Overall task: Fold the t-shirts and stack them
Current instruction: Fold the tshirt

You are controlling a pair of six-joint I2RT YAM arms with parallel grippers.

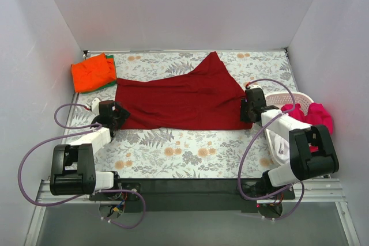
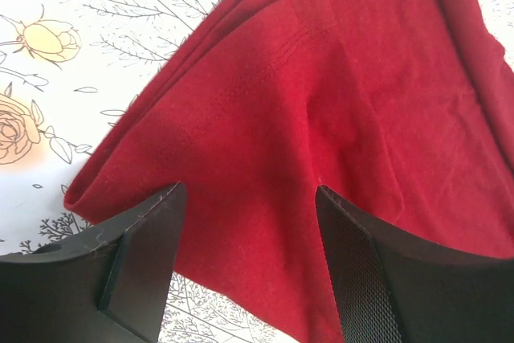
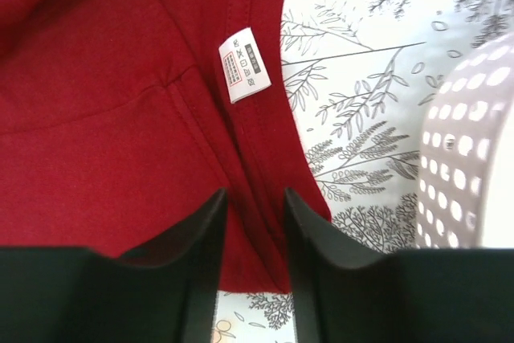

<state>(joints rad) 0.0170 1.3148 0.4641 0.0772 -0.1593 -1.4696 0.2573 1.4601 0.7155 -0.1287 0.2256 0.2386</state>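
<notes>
While left fingers [image 2: 144, 267] gape over the crimson shirt [image 1: 179, 99] corner and right fingers [image 3: 201, 275] narrowly straddle its hem, grip unclear, uneven lifting risks skew.

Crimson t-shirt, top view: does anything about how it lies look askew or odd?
Yes. The crimson t-shirt lies lopsided: one part peaks toward the far edge of the table while the rest spreads wide and creased. Its white care label shows at the right end, so it may be inside out.
</notes>
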